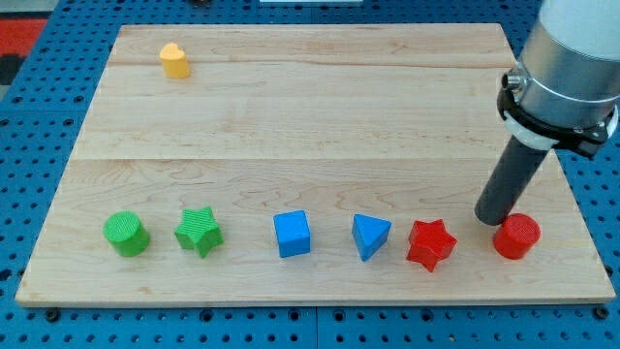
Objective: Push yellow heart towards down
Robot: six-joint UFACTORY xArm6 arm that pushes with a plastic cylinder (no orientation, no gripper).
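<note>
The yellow heart [174, 60] sits near the view's top left corner of the wooden board [310, 107]. My tip [489, 219] rests on the board at the view's lower right, far from the heart. It stands just to the upper left of the red cylinder [515, 236] and to the upper right of the red star [430, 242].
A row of blocks lies along the view's bottom: green cylinder [126, 234], green star [199, 232], blue cube [292, 234], blue triangle [369, 236], then the red star and red cylinder. A blue pegboard [39, 126] surrounds the board.
</note>
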